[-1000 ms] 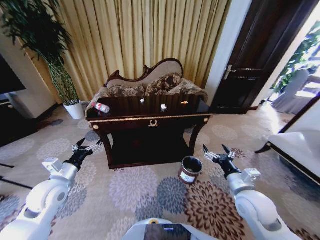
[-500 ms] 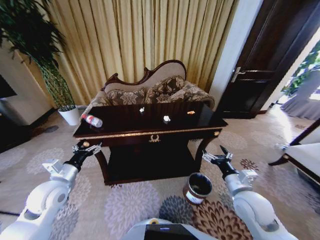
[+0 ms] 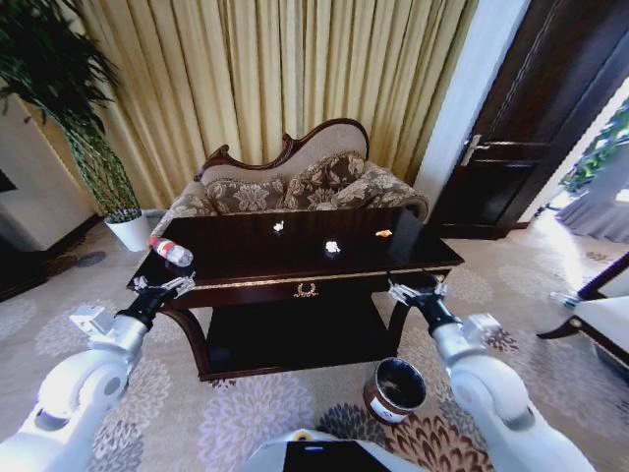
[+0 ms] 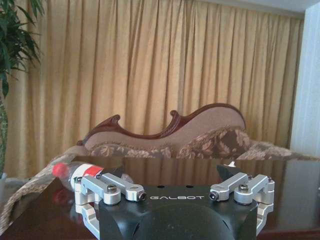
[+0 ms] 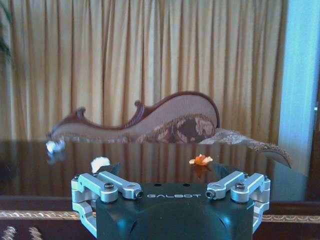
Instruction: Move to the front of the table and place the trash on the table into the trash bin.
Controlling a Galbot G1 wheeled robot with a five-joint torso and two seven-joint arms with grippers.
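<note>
Hidden: the bottle [image 3: 170, 251] on the worktop [image 3: 246, 264] left end is half covered by the left pincer [image 4: 175, 186] in its wrist view.
Scraps: white scrap [image 3: 333, 248], orange scrap [image 5: 201, 160] on top.
Bin [image 3: 395, 388]: floor, right front.
Pincers: left and right pincer [image 3: 413, 289] spread, empty, at the front edge.

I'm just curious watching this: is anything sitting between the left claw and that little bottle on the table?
Nothing visible does. The left claw hangs open at the table's front left corner, and the bottle lies on its side just beyond it, with only bare tabletop between them.
</note>
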